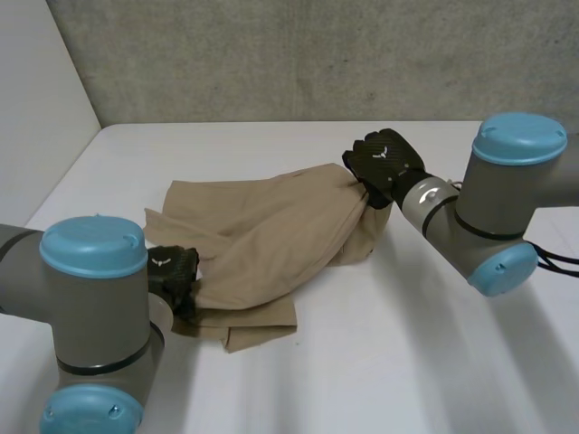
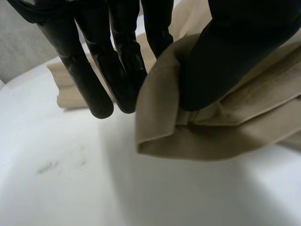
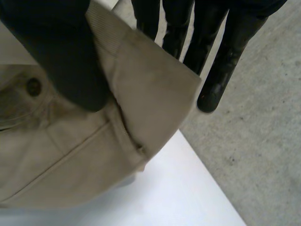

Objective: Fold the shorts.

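Losing part of the left hand point(image 1: 174, 269) behind its own arm's grey joint in the head view, but keeping the near edge of the tan shorts point(image 1: 271, 237) in view there. Pinching firmly all the same: in the left wrist view, pressing a folded corner of the cloth between thumb and nearly straight fingers, just above the white table point(image 2: 70, 188). Over at the far end, gripping the waistband with the right hand point(image 1: 384, 165), wrist bent down, back of the hand turned up, fingertips at the edge of the cloth in the head view. Clamping the thumb onto the ribbed waistband in the right wrist view, reaching straight fingers behind the flap, right beside a dark button point(image 3: 33, 87). Stretching the shorts slantwise across the middle of the table between the two hands, sagging and rumpled in the middle, trailing one leg flat underneath near the left hand. Showing a small white mark point(image 1: 382, 152) on the back of each hand, too small for reading as letters.
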Robot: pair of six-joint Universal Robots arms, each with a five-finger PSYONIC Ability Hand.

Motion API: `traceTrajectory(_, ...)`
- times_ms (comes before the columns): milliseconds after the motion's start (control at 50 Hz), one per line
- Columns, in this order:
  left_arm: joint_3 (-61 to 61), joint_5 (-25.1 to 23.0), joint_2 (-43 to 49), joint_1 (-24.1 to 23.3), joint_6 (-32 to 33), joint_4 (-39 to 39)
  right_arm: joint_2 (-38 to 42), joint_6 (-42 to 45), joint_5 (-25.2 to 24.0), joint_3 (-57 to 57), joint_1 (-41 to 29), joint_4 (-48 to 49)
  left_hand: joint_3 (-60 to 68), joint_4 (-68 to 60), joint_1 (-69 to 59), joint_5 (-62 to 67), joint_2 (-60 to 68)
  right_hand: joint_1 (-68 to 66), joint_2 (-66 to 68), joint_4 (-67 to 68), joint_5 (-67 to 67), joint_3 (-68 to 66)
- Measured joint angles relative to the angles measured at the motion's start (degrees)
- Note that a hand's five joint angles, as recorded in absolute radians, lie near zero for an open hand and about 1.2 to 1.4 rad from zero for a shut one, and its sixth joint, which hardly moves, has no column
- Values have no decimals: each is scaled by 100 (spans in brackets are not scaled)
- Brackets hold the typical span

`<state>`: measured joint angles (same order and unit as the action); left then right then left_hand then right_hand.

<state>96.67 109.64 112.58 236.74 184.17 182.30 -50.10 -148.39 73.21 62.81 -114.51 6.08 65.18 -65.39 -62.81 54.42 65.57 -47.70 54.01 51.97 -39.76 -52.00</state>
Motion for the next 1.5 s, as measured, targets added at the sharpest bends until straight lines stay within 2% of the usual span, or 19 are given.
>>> traceTrajectory(20, -42, 0, -16, 5, 17, 12, 53, -5, 3, -132, -10, -22, 71, -86, -1, 65, 77, -720, 1068, 1212, -1204, -1193)
traceTrajectory(100, -331, -1, -210, 56, 243, 10, 121, -37, 12, -645, -17, -239, 254, -296, -30, 163, 254, -779, 1335, 1604, -1494, -1547)
traceTrajectory(160, -596, -6, -499, 119, 582, -13, -10, -62, 21, -1059, -3, -594, 263, -329, -32, 163, 263, -783, 1335, 1606, -1494, -1547)
traceTrajectory(300, -1155, -186, -1557, 330, 1582, -1, -949, -75, 58, -1748, 93, -1838, 275, -329, -37, 163, 266, -779, 1335, 1621, -1494, -1547)
traceTrajectory(340, -1348, -324, -1908, 372, 1827, 0, -1485, -70, 107, -1947, 211, -2421, 275, -329, -37, 163, 266, -779, 1335, 1626, -1494, -1547)
traceTrajectory(460, -1680, -665, -2361, 393, 2049, -70, -2169, -44, 168, -2026, 412, -3219, 276, -329, -55, 163, 266, -779, 1335, 1627, -1557, -1547)
traceTrajectory(600, -1764, -806, -2147, 374, 2034, -217, -2201, 71, 161, -1732, 402, -3693, 285, -333, -59, 163, 266, -783, 1335, 1627, -1590, -1547)
traceTrajectory(740, -2087, -787, -1191, 391, 2027, -229, -1491, 419, 319, -1600, 301, -3739, 285, -349, -65, 163, 266, -779, 1335, 1628, -1590, -1547)
traceTrajectory(840, -2929, -795, -166, 512, 2195, -186, -689, 608, 692, -1976, 248, -3475, 287, -350, -65, 163, 266, -779, 1335, 1628, -1589, -1547)
traceTrajectory(880, -2929, -795, -166, 512, 2195, -186, -689, 608, 692, -1976, 248, -3475, 287, -350, -65, 163, 266, -779, 1335, 1628, -1589, -1547)
traceTrajectory(900, -3627, -798, 355, 624, 2422, -92, -503, 622, 786, -2150, 236, -3321, 289, -351, -65, 163, 278, -779, 1335, 1628, -1589, -1547)
traceTrajectory(920, -3932, -798, 538, 665, 2522, -32, -157, 625, 950, -2575, 208, -2890, 291, -350, -65, 163, 290, -779, 1335, 1629, -1590, -1547)
traceTrajectory(1020, -5345, -797, 1048, 759, 2876, 623, 227, 536, 1111, -3414, 154, -1280, 312, -351, -65, 163, 300, -779, 1336, 1630, -1591, -1547)
traceTrajectory(1080, -5893, -793, 1142, 775, 2973, 1191, 224, 438, 1149, -3671, 117, -95, 312, -351, -65, 163, 300, -779, 1336, 1630, -1591, -1547)
traceTrajectory(1140, -6201, -786, 1081, 749, 3020, 2127, 33, 287, 1168, -3644, 79, 1069, 312, -351, -65, 163, 300, -779, 1336, 1630, -1591, -1547)
traceTrajectory(1240, -5705, -781, 674, 705, 2990, 2822, -269, 158, 1163, -3198, 57, 1508, 312, -351, -65, 163, 300, -779, 1336, 1630, -1645, -1547)
traceTrajectory(1380, -4199, -772, 141, 725, 2772, 2902, -525, 137, 1097, -2234, 71, 1081, 313, -351, -65, 163, 301, -779, 1336, 1630, -1645, -1547)
traceTrajectory(1500, -2979, -761, 59, 736, 2575, 2816, -425, 185, 1025, -1568, 90, 813, 313, -352, -65, 163, 301, -779, 1336, 1630, -1644, -1547)
